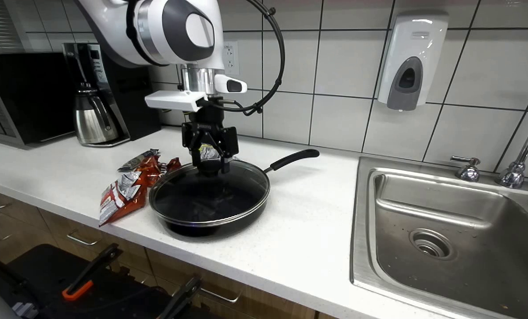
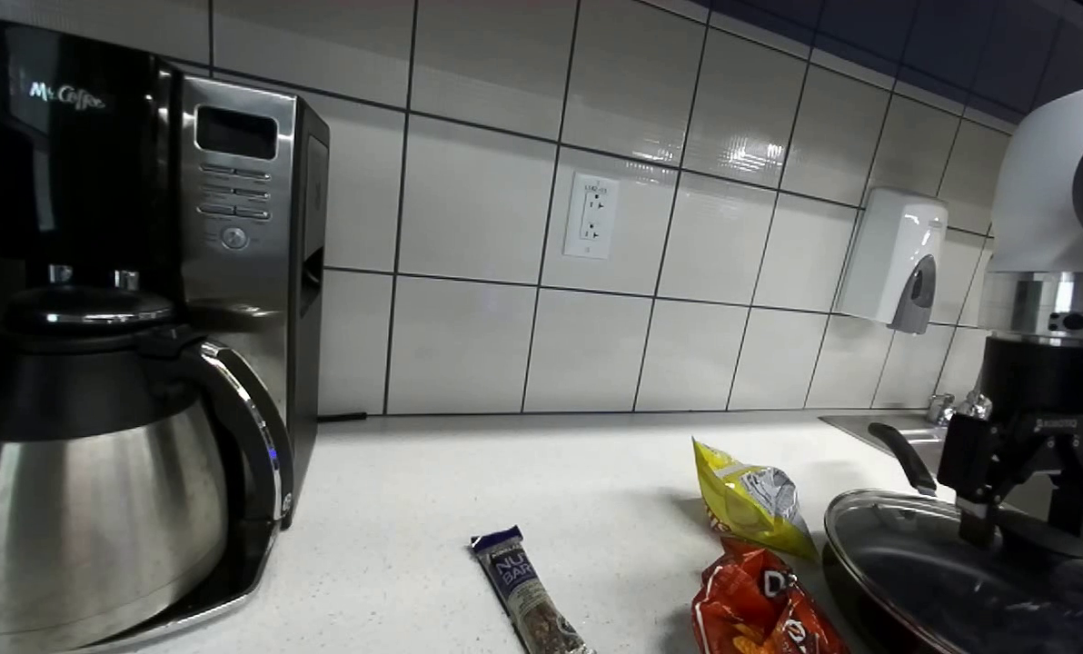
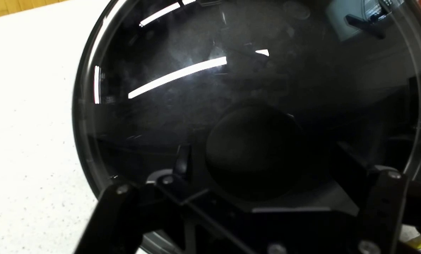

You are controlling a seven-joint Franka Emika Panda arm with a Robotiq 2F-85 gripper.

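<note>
My gripper points down at a black frying pan on the white counter. The pan has a clear glass lid with a metal rim and a round black knob. The gripper is open. In the wrist view its fingers stand on either side of the knob, with a visible gap on the left. The right gap is too dark to judge. In an exterior view the fingers reach down beside the knob. The pan's black handle points toward the wall and sink.
A red chip bag, a yellow bag and a nut bar lie beside the pan. A coffee maker with a steel carafe and a microwave stand farther along. A steel sink lies on the pan's other side. A tiled wall runs behind.
</note>
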